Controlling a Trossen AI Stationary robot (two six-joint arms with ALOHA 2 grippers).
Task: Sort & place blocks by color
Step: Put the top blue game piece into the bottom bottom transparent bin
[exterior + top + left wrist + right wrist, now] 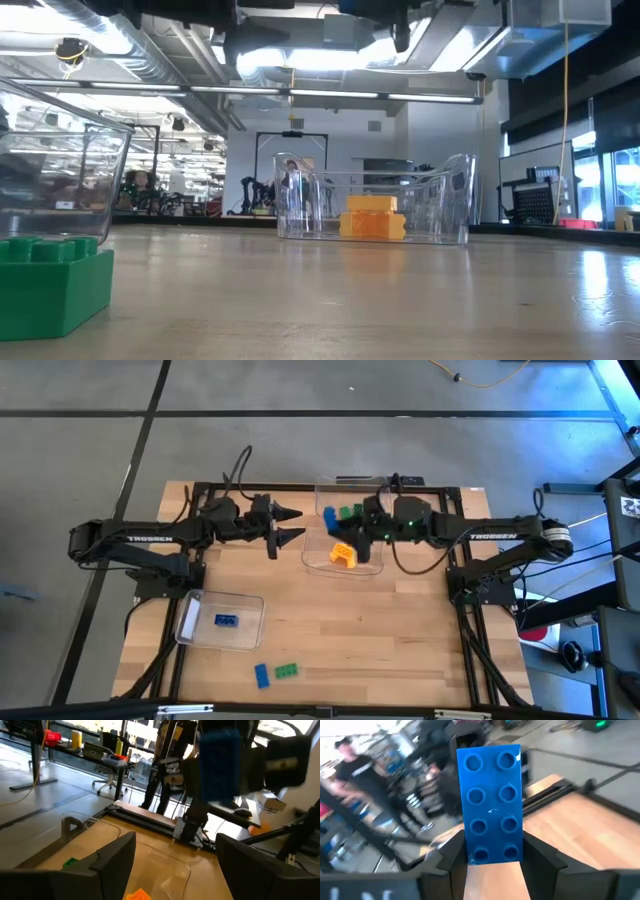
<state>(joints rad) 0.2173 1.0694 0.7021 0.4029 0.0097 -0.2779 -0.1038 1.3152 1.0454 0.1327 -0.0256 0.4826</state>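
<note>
My right gripper [338, 522] reaches in level from the table's right and is shut on a blue block [492, 802], seen blurred in the left wrist view as the blue block [217, 765]. It hangs above a clear bin [312, 560] that holds an orange block [343, 555]. My left gripper [297, 525] faces it from the left, open and holding nothing, its fingers [115, 860] wide apart. A green block [350, 512] lies just beyond the right gripper. A second blue block [226, 621] lies in a front-left bin [190, 622]. A blue block [262, 675] and a green block [287, 671] rest on the table near the front edge. My right gripper pinches the blue block's two long sides near one end [492, 855] between its two fingers. The fingers come level from the table's right and meet the block crosswise. The rest of the block juts out past the fingertips, studs toward the wrist camera, lifted clear of the table.
Another clear bin [325, 485] stands at the far edge behind the grippers. In the low view the green block [50, 280] looms close at the left, and the bin with the orange block [372, 217] stands mid-table. People stand in the room beyond the table.
</note>
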